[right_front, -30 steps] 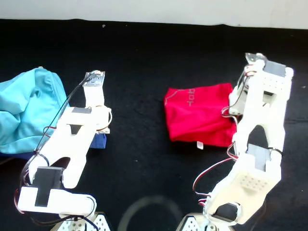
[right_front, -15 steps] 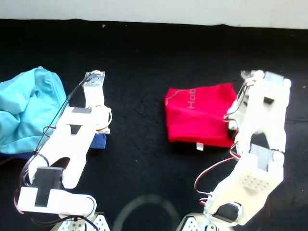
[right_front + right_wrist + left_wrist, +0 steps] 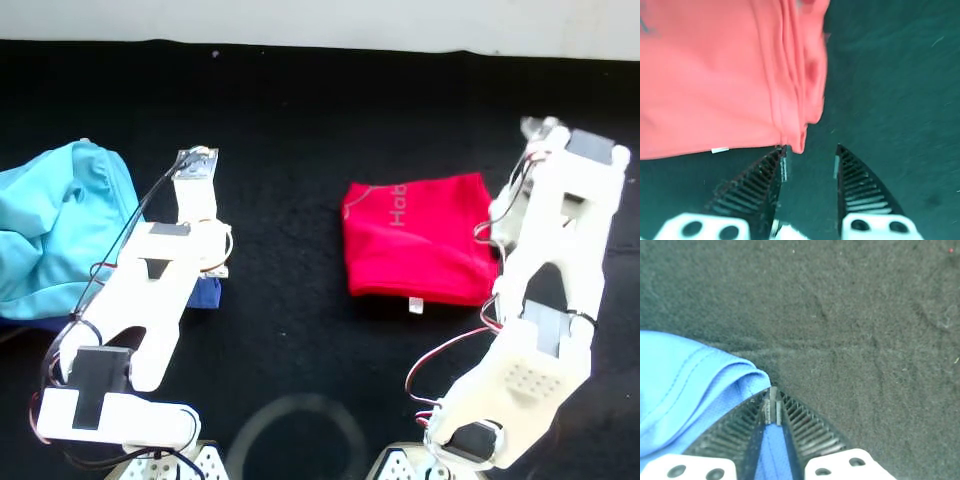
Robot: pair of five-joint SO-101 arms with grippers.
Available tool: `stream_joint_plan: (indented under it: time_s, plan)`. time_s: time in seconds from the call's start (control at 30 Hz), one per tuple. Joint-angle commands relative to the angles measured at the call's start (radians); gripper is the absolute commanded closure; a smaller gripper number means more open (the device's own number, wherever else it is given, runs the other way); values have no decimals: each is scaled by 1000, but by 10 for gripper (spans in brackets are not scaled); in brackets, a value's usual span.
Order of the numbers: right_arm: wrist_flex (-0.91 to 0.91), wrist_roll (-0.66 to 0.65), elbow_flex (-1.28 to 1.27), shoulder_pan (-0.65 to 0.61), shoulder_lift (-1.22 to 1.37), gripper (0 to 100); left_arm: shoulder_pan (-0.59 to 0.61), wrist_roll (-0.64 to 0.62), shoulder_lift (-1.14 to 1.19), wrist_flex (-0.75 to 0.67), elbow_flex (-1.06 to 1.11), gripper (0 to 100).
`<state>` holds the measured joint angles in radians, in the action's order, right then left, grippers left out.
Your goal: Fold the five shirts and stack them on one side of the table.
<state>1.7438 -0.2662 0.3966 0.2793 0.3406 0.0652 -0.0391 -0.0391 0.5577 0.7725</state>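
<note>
The red shirt (image 3: 415, 240) lies flat at 3 o'clock from the table's middle. It is folded into a rough rectangle, with a small white tag at its 6 o'clock edge and its layered folds stacked along the 3 o'clock edge. The teal shirt (image 3: 50, 230) sits at 9 o'clock as a loose, unfolded heap. A blue shirt (image 3: 205, 293) peeks out at the heap's 4 o'clock, a fold of it clamped in the left gripper (image 3: 772, 401).
</note>
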Motion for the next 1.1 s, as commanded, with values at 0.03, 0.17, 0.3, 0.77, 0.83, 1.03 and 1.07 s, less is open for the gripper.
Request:
stream_joint_plan:
  time_s: [0.03, 0.17, 0.3, 0.77, 0.83, 1.03, 1.07]
  plan:
    - [-42, 91, 162, -42, -8, 854, 7, 3, -21, -17, -2, 988]
    - [-182, 123, 182, -127, 156, 998, 7, 3, -21, -31, 1, 988]
    - [-271, 120, 292, -188, 325, 991, 7, 3, -21, -34, 2, 988]
    - [-145, 118, 981, -76, 657, 992, 21, 3, -45, -14, -12, 987]
    - [-68, 118, 1107, -91, 641, 992, 50, 3, -87, 57, -51, 986]
    - [22, 118, 1234, -85, 564, 835, 177, 3, -197, 394, -263, 879]
    - [22, 118, 1222, -76, 539, 827, 214, 5, -197, 433, -292, 852]
